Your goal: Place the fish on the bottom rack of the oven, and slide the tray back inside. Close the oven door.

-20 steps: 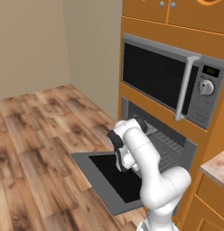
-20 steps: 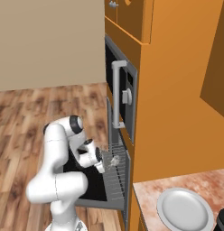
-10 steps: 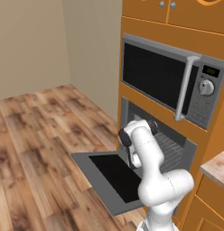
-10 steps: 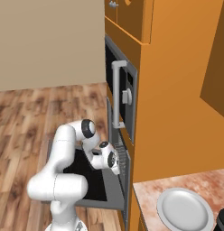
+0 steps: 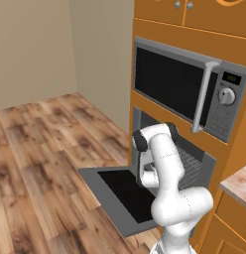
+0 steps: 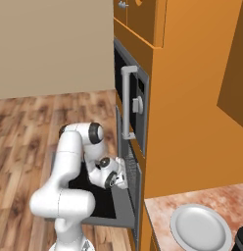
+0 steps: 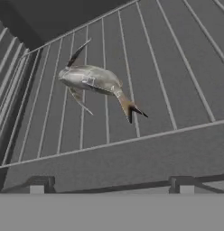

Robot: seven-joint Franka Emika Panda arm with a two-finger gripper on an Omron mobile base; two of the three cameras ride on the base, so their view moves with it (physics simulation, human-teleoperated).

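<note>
You see the fish (image 7: 93,80) with a smooth, slightly glossy grey skin, lying on the bottom rack (image 7: 177,58) of thin matt grey metal bars. At the lower left of the left base view, the oven door (image 5: 97,186) has a matt grey rim and a dark smooth pane. The floor (image 5: 40,144) looks like varnished wood. The plate (image 6: 201,228) is smooth and white on the mottled stone-like worktop (image 6: 226,196).

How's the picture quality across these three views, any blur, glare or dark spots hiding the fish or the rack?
Hand view: soft and low in detail, but the fish lies plainly on the bottom rack, evenly lit, with no glare; the cavity behind is dark. Left base view: sharp, flat light; the arm hides much of the oven opening. Right base view: clear, with the white plate bright on the counter.
</note>
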